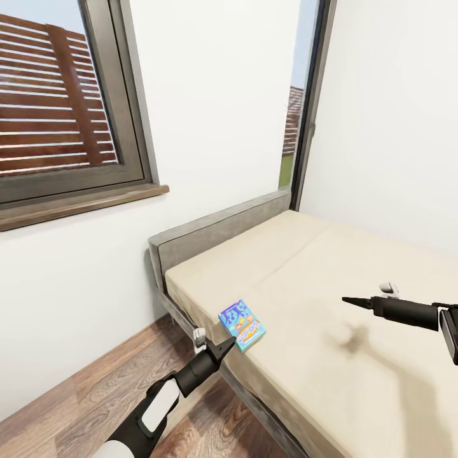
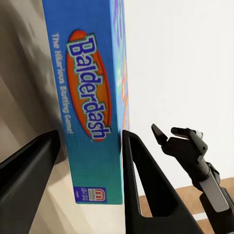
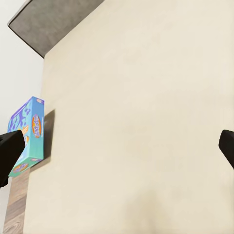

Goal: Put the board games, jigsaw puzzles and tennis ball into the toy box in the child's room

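A teal-blue board game (image 1: 242, 326), printed "Balderdash", stands tilted on its edge at the near corner of the bed (image 1: 331, 254). My left gripper (image 1: 226, 345) reaches up from the floor side and is shut on the box's lower end. The left wrist view shows the board game (image 2: 92, 97) between both black fingers (image 2: 141, 180). My right gripper (image 1: 348, 299) hovers open over the mattress, well to the right of the box. In the right wrist view its fingers sit wide apart, with the board game (image 3: 30, 134) at the bed's edge.
A grey padded headboard (image 1: 216, 232) backs the bed against the white wall. A window with a wooden sill (image 1: 76, 207) is at left, and a tall narrow window (image 1: 299, 127) stands behind the bed. Wood-plank floor (image 1: 89, 394) lies beside the bed.
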You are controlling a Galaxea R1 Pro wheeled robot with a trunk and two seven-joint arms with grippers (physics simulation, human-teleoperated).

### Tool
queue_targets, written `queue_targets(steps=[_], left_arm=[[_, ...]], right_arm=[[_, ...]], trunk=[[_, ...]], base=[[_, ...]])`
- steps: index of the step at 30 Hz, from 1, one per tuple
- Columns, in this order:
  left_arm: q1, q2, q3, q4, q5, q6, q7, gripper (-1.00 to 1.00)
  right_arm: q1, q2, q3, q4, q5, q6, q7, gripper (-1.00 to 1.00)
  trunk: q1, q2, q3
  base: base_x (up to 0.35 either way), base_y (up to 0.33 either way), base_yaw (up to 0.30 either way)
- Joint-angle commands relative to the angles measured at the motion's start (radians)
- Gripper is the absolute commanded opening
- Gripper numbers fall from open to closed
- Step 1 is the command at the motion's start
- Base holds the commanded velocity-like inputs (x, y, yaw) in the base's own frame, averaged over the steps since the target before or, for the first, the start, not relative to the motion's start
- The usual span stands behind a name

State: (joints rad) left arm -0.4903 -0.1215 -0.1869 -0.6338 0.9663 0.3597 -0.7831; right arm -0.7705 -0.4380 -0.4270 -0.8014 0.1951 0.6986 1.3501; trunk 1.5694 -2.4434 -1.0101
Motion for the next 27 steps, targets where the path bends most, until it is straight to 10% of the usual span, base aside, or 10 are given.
queue_targets(steps=[1, 27], left_arm=[[-0.001, 0.0, -0.002, 0.0, 0.011, 0.009, -0.002, -1.0], [0.016, 0.006, -0.002, -0.065, 0.01, 0.014, -0.009, -1.0]], right_arm=[[-0.001, 0.001, -0.004, -0.001, 0.01, 0.009, 0.009, 1.0], [-0.001, 0.001, -0.003, -0.001, 0.01, 0.006, 0.007, 1.0]], trunk=[[0.0, 0.0, -0.001], [0.0, 0.0, -0.001]], base=[[0.0, 0.0, 0.0], [0.0, 0.0, 0.0]])
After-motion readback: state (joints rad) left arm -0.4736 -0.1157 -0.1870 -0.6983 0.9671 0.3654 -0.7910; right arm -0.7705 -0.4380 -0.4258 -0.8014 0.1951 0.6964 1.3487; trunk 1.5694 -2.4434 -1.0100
